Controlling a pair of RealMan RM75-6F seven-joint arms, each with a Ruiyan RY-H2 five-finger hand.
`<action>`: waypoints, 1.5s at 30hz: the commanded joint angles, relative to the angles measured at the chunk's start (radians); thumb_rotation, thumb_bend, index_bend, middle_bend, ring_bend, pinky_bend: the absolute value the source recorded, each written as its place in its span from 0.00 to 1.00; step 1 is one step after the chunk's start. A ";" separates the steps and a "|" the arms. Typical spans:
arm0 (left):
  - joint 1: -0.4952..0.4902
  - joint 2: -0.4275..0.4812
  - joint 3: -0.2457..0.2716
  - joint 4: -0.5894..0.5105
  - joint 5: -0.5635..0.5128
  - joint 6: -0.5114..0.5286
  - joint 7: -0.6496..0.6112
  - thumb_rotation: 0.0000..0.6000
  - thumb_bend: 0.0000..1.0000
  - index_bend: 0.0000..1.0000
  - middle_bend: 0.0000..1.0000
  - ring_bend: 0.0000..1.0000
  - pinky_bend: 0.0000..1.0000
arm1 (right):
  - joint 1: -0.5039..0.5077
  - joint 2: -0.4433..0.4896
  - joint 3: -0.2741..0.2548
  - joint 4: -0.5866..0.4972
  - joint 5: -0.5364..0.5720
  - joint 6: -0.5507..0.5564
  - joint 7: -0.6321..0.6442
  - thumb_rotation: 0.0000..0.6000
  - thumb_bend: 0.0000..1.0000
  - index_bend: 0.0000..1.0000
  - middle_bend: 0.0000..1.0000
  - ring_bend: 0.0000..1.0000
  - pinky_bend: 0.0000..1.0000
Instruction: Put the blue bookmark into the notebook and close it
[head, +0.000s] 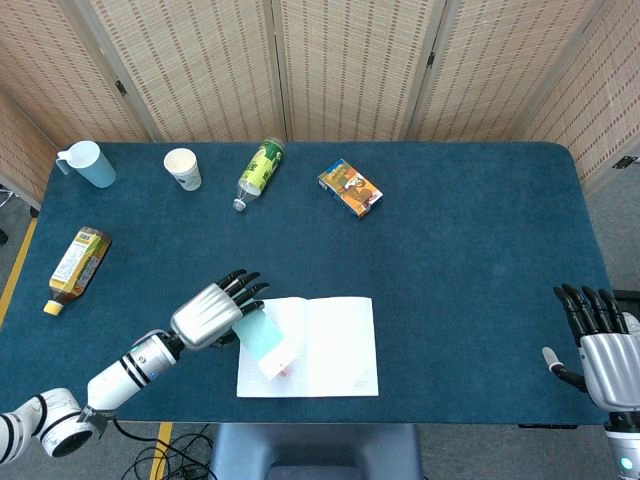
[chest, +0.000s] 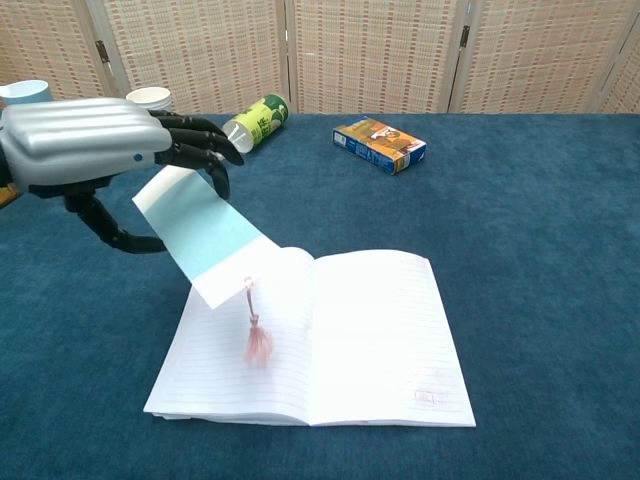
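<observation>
One bookmark held above the open notebook.

Left to right on the bench (head: 470, 240): blue mug (head: 86, 163), lying juice bottle (head: 74, 265), white paper cup (head: 183, 169), lying green bottle (head: 260, 171), snack box (head: 350, 188); whether the cups hold anything cannot be told. The left hand (head: 212, 314) pinches the blue bookmark (chest: 205, 236) at its upper end, other fingers spread; the bookmark slopes down over the left page of the notebook (head: 320, 347), which lies open and flat. The bench has a dark blue cover; woven folding screens (head: 340, 65) stand behind. Only the chest view shows the pink tassel (chest: 256, 340) hanging clear above the page. Only the head view shows the right hand (head: 598, 345), empty with fingers apart, at the bench's right edge.
</observation>
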 joint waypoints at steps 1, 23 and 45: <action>0.002 0.028 0.031 -0.080 0.065 0.012 0.033 1.00 0.30 0.40 0.14 0.08 0.16 | -0.001 -0.002 0.000 0.002 0.002 0.000 0.003 1.00 0.23 0.00 0.10 0.05 0.06; -0.100 -0.196 -0.073 -0.101 -0.037 -0.228 0.354 1.00 0.29 0.40 0.14 0.08 0.16 | -0.001 -0.010 -0.002 0.043 0.009 -0.008 0.052 1.00 0.23 0.00 0.10 0.05 0.06; -0.273 -0.380 -0.121 0.156 -0.104 -0.369 0.464 1.00 0.29 0.36 0.14 0.08 0.15 | -0.009 -0.008 -0.004 0.039 0.019 -0.005 0.043 1.00 0.23 0.00 0.10 0.05 0.06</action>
